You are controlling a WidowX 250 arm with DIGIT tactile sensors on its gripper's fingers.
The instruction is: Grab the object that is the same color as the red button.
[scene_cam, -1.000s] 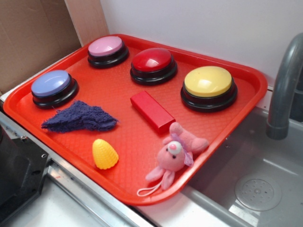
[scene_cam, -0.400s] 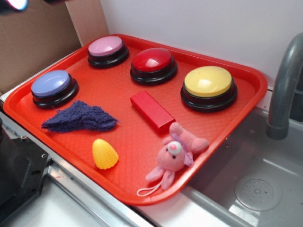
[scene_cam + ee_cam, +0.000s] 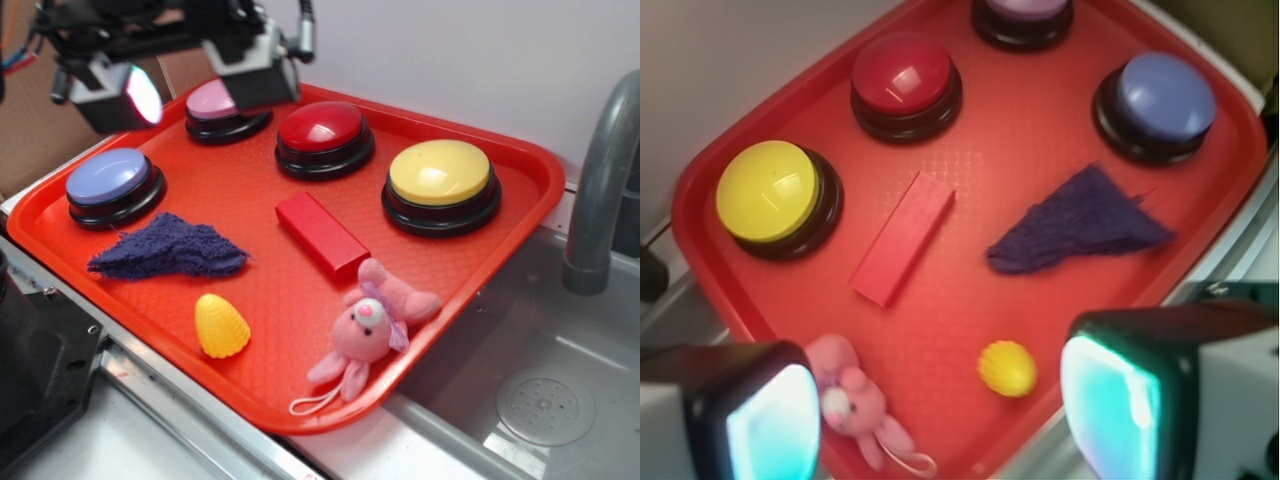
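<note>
Hand (image 3: 185, 85) spread, hovering high; matte red rectangular block (image 3: 322, 235) lies at its 4 o'clock, long axis 10-to-4.

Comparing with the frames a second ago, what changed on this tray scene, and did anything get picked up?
The gripper has come into view at the top left of the exterior view, above the pink button, with its jaws spread apart and holding nothing. The red block, red button, cloth and bunny lie where they were on the tray.

Glossy red button (image 3: 323, 127), matte block (image 3: 322, 234)
</note>
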